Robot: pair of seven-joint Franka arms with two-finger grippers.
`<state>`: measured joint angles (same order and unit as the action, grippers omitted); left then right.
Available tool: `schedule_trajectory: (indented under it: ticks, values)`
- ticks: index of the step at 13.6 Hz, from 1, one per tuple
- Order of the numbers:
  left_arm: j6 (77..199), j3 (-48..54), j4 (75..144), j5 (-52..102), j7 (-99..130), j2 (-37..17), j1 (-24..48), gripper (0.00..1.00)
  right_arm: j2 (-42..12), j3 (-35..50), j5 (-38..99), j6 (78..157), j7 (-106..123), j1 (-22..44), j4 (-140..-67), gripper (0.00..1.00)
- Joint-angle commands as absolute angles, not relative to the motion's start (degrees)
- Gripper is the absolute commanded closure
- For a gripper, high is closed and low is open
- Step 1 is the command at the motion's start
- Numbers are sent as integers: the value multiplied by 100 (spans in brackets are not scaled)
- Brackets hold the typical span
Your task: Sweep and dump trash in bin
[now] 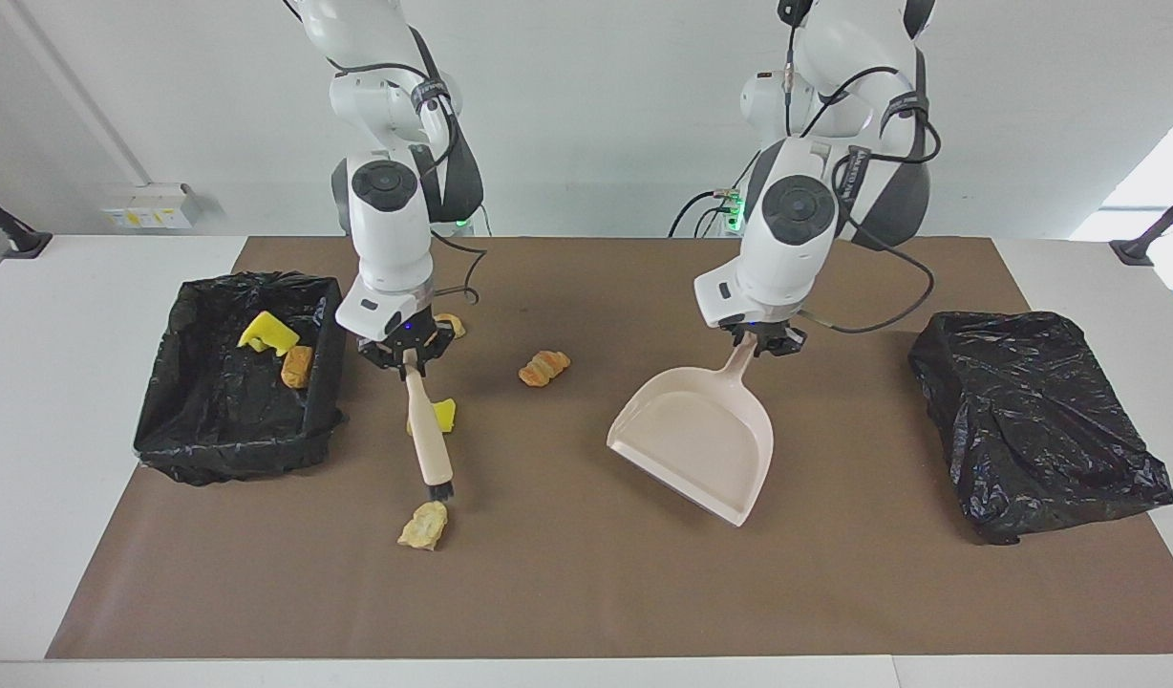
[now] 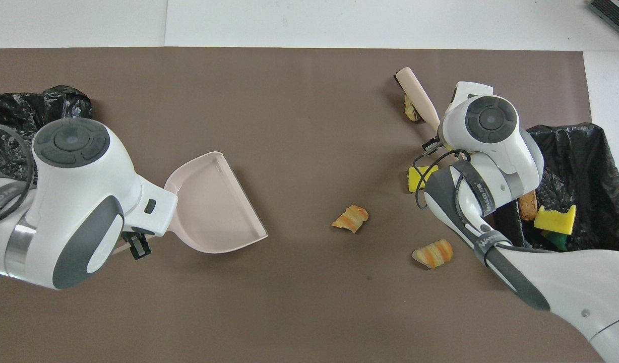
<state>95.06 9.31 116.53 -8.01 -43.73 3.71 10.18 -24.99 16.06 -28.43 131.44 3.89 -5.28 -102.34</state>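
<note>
Reading the facing view from bin to dustpan: two scraps (image 1: 279,346) already in the lined bin (image 1: 157,420); four scraps (image 1: 423,525) left on the worktop (image 1: 586,592). Right pincer (image 1: 407,352) clenched on the brush (image 1: 428,435), bristles just beside the pale scrap. Left pincer (image 1: 760,342) clenched on the dustpan (image 1: 693,441), tilted over bare worktop, well apart from all scraps. Ample open mat toward the viewer's edge; bin wall close beside the brush arm.

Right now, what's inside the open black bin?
The bin holds a yellow sponge piece and a golden-brown bread piece beside it. Overhead, the right arm hides the corner nearest the robots, and something green shows beneath the sponge.
</note>
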Motion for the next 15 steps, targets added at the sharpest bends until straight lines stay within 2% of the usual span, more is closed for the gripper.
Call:
schedule_trajectory:
  ticks: [1,5,7,10,12,15]
  values:
    - [10413,932,12987,-923,-4762,1308,1090,100,-2453,2062,-2534,12160,580,-536,-10248,100]
    - [11028,949,13226,-914,-4737,1231,1467,100,-2199,2618,-1654,11094,528,-527,-10169,100]
    - [11232,949,13298,-914,-4720,1222,1573,100,-1987,2663,-1503,10882,527,-527,-9968,100]
    - [11504,949,13298,-905,-4641,985,1687,100,-2013,2619,-1669,10985,580,-633,-9765,100]
    - [11549,958,13289,-879,-4317,958,1714,100,-2083,2593,-2273,11615,580,-702,-9773,100]
    - [11601,958,13280,-844,-4114,897,1881,100,-2451,2601,-2995,11909,598,-923,-9809,100]
